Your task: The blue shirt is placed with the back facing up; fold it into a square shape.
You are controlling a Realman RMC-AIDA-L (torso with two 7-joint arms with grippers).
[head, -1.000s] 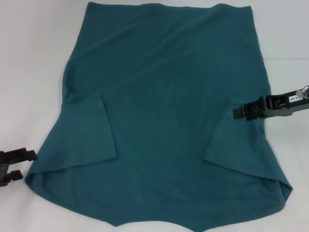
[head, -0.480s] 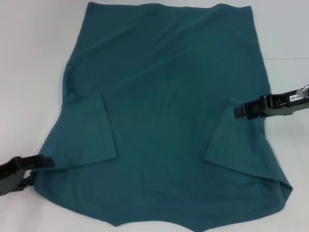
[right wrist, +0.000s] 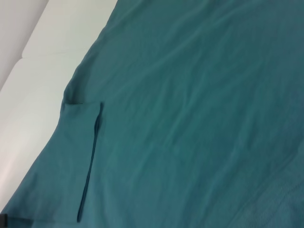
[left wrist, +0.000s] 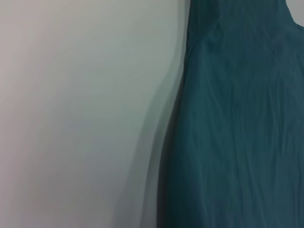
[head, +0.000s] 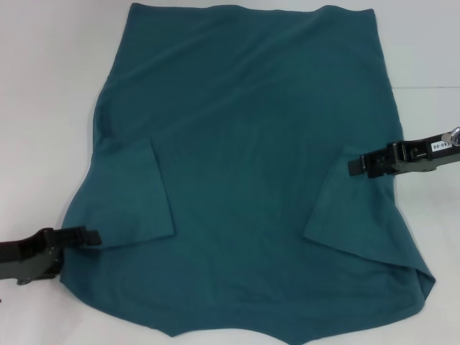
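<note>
The left gripper (head: 92, 235) has been advanced from off the cloth to the shirt's edge, now between its fingers at the folded sleeve. Its fingers are apart. The right gripper (head: 353, 166) is kept over the opposite edge; whether it is open or closed is unclear. A side fold seems to be in preparation.

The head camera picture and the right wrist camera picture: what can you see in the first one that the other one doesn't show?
Only the head view shows both grippers: the left gripper at the blue shirt's near left edge, by its folded-in left sleeve, and the right gripper at its right side. It also shows the folded-in right sleeve and nearly the whole shirt. Only the right wrist view shows the left sleeve's hem up close, as a thin dark line. Both show the shirt, the left sleeve and the white table.
</note>
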